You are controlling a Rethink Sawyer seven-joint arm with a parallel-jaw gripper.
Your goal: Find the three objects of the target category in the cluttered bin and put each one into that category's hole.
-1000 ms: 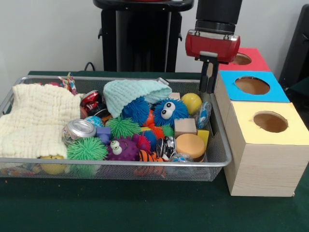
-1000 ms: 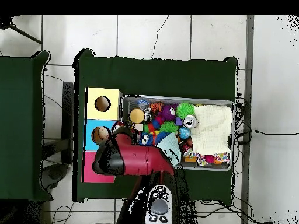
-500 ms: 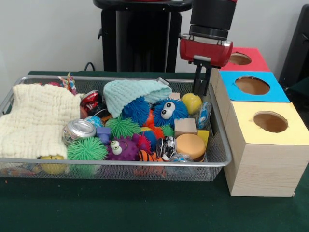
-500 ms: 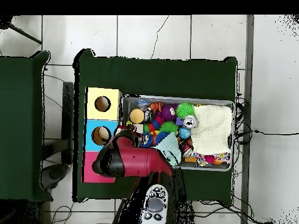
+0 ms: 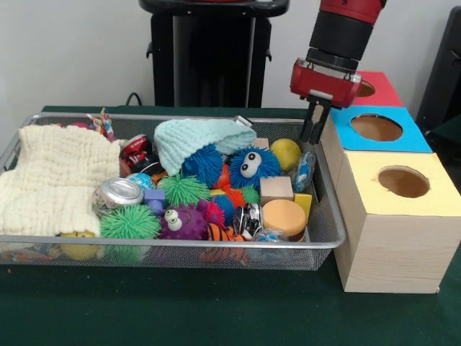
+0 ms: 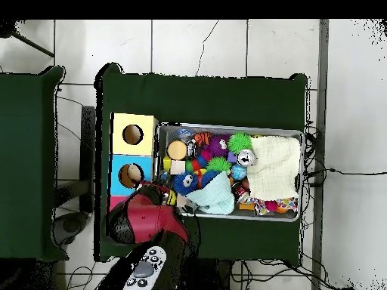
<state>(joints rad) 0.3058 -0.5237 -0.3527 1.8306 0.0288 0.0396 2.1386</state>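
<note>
A wire bin (image 5: 173,244) holds a jumble of things. Among them are a yellow ball (image 5: 286,151), a blue furry ball with eyes (image 5: 252,166), green spiky balls (image 5: 130,222), a purple fuzzy toy (image 5: 184,222), a wooden block (image 5: 276,189), a round tan disc (image 5: 284,216) and a crushed can (image 5: 119,193). Right of the bin stand three boxes with holes: yellow (image 5: 400,184), blue (image 5: 376,128) and red (image 5: 371,88). My gripper (image 5: 313,138) hangs over the bin's far right corner, right of the yellow ball and beside the blue box. Nothing shows in it.
A mint knitted cloth (image 5: 202,137) covers toys at the bin's middle back, and a cream cloth (image 5: 57,180) fills its left end. In the overhead view my red arm (image 6: 143,219) covers most of the red box, beside the blue box (image 6: 130,174).
The gripper edged left toward the yellow ball half a second ago, then came back right toward the blue box and tilted. Nothing in the bin has moved.
</note>
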